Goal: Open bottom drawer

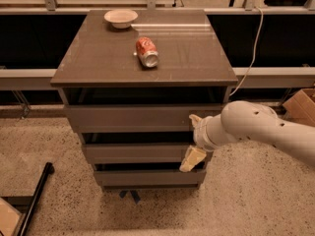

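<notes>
The small grey-brown cabinet [142, 58] has three flat, handleless drawer fronts. The bottom drawer [147, 177] is the lowest and narrowest front, with a dark gap above it. My gripper [193, 139] comes in from the right on a white arm [261, 129], at the right end of the drawer fronts. It is open and empty. Its lower fingertip [191, 160] reaches the gap just above the bottom drawer's right end. Its upper fingertip [195, 119] lies over the top drawer [133, 117]. The middle drawer [135, 153] sits between them.
A red soda can [147, 52] lies on its side on the cabinet top, and a white bowl [120, 17] stands at the back. A black bar [35, 196] leans on the speckled floor at the lower left. A cardboard box [301, 105] is at the right edge.
</notes>
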{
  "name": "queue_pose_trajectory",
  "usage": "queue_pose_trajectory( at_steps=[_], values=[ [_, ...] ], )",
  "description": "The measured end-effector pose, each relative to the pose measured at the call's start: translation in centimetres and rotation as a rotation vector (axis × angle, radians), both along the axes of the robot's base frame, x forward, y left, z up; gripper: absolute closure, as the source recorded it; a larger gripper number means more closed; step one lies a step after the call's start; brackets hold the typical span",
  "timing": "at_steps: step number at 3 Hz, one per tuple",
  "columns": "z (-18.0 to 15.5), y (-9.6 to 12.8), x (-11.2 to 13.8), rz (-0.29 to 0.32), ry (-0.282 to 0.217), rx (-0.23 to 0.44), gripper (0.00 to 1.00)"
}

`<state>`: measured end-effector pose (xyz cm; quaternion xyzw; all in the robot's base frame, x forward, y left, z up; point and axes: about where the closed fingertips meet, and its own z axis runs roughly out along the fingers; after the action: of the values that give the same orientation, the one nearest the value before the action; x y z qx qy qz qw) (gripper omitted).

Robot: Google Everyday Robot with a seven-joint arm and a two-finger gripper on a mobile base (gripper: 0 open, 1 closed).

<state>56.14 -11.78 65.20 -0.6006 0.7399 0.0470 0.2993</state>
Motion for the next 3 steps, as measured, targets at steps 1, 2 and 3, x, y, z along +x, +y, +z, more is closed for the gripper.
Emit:
queue_pose_trajectory(
  at_steps=[1,2,3],
  values=[
    [-4.7,1.3,-0.2,0.04,0.035,-0.032,0.0],
    [-12.0,2.2,-0.3,0.057,0.077,-0.013,0.0],
    [-16.3,2.1,-0.3,0.054,0.115,-0.005,0.0]
  ],
)
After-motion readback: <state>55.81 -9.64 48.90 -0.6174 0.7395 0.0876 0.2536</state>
